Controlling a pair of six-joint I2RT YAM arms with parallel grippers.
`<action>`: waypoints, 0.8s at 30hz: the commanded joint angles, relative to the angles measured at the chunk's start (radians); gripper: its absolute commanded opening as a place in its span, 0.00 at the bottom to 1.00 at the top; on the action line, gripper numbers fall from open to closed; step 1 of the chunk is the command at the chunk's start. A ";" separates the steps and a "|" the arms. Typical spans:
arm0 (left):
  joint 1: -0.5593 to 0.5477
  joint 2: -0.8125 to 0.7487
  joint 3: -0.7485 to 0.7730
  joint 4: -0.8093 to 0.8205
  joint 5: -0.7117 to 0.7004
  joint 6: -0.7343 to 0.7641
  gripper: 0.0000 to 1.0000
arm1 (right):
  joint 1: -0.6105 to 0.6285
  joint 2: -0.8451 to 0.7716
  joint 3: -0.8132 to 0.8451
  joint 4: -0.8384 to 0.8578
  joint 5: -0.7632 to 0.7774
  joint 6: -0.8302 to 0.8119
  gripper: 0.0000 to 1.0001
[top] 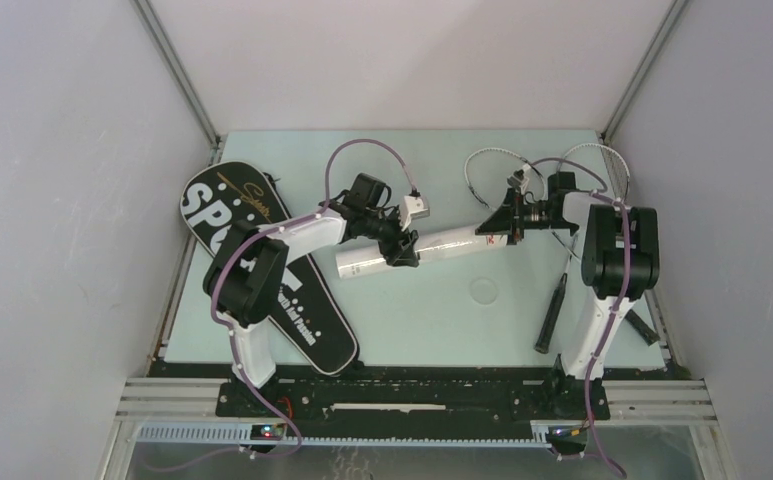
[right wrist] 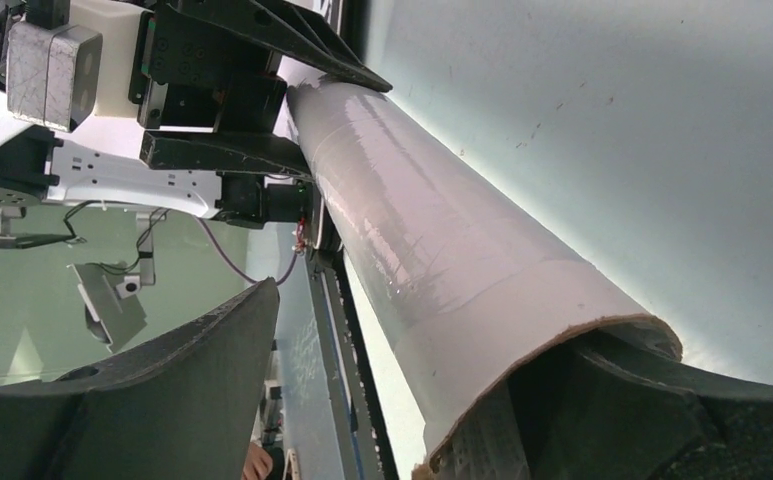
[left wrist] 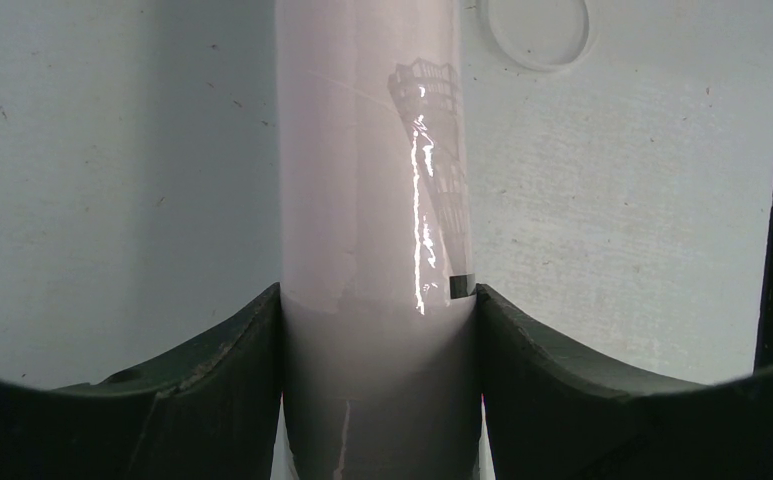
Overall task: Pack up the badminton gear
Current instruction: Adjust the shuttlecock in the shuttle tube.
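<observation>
A long white tube (top: 432,245) is held up over the middle of the table, and my left gripper (top: 399,250) is shut on it near its left part. In the left wrist view both fingers (left wrist: 232,370) press the sides of the tube (left wrist: 372,180), which bears a printed shuttlecock picture. My right gripper (top: 507,225) is at the tube's right end and stands open. In the right wrist view one finger (right wrist: 662,400) reaches into the tube's open mouth (right wrist: 522,300), and the other finger (right wrist: 192,370) stays well clear of it. The black "SPORT" bag (top: 302,315) lies at the left under the left arm.
A round clear lid (top: 483,290) lies on the table in front of the tube. Black racquet handles (top: 550,315) lie at the right, beside and behind the right arm's base, with thin hoops (top: 487,160) at the back. Walls enclose the table on three sides.
</observation>
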 commanded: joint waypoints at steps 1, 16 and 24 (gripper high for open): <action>-0.002 -0.056 0.002 0.067 0.060 0.025 0.37 | -0.032 -0.083 -0.001 0.027 0.046 0.016 0.90; 0.021 -0.113 -0.022 0.054 0.103 0.058 0.38 | -0.114 -0.161 0.040 -0.196 0.078 -0.159 1.00; 0.033 -0.142 -0.032 0.029 0.083 0.078 0.37 | -0.182 -0.208 0.074 -0.254 0.060 -0.197 1.00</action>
